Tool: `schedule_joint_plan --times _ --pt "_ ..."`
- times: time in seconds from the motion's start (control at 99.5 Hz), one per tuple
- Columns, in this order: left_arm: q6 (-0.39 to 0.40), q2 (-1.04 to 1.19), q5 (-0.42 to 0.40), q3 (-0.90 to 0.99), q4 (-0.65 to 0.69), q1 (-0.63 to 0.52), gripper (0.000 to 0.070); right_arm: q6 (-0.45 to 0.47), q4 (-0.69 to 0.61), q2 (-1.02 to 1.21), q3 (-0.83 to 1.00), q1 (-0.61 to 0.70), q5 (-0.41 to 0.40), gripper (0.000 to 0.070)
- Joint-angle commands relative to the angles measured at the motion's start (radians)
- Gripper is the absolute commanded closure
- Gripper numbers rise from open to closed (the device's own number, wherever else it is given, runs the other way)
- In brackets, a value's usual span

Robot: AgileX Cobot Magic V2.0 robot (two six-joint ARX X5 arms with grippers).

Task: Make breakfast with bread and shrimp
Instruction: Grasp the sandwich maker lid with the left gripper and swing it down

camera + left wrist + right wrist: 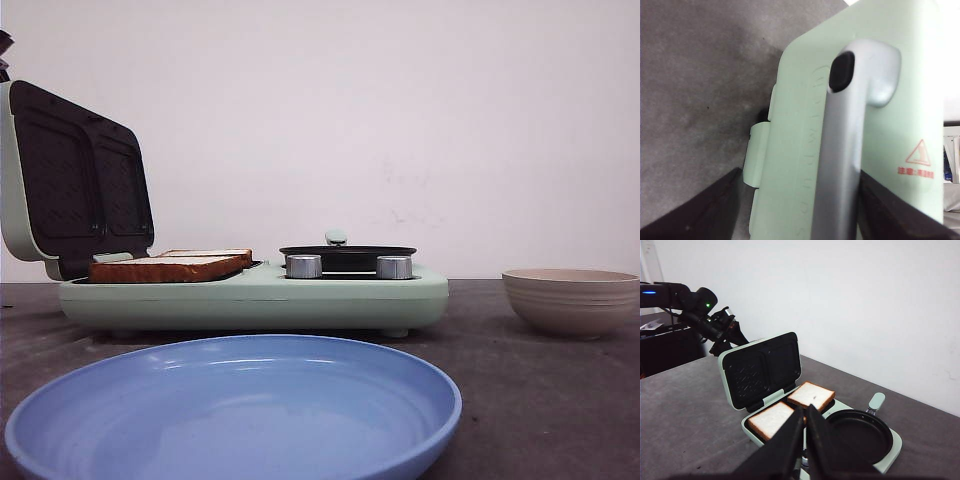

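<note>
Two slices of bread lie side by side on the lower plate of a mint-green sandwich maker, whose lid stands open. In the right wrist view they are the near slice and the far slice. My left gripper is open with the lid's silver handle between its fingers. It sits at the lid's top edge. My right gripper is shut and empty, held back in front of the maker. No shrimp is in view.
A round black pan sits on the maker's right half, behind two silver knobs. A large blue plate lies at the front. A beige bowl stands at the right; its inside is hidden.
</note>
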Motion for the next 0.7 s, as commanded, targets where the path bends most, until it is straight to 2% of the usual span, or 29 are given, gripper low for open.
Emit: schedule_joint_plan --times 0.0,0.09,0.1,0.251,0.332,0.522,0.693 --pt "0.002 0.030 -0.002 0.029 0.006 0.002 0.0454 0.019 0.007 0.005 0.015 0.005 0.008 0.0700" --pt "0.002 0.030 -0.002 0.029 0.006 0.002 0.0574 0.022 0.008 0.005 0.015 0.005 0.014 0.0700" --pt "-0.001 0.030 -0.001 0.029 0.003 0.003 0.0604 0.024 0.008 0.005 0.015 0.005 0.014 0.0700" --pt "-0.003 0.029 0.034 0.029 -0.003 0.003 0.0609 0.026 0.008 0.005 0.015 0.005 0.014 0.0700" --pt "-0.022 0.029 0.044 0.029 -0.002 0.002 0.0700 0.027 0.009 0.005 0.015 0.005 0.014 0.0700" --pt "-0.047 0.029 0.108 0.029 0.001 -0.013 0.0700 0.030 0.012 0.005 0.015 0.005 0.013 0.0700" --pt "-0.072 0.024 0.126 0.030 0.010 -0.041 0.0700 0.030 0.014 0.005 0.015 0.005 0.013 0.0700"
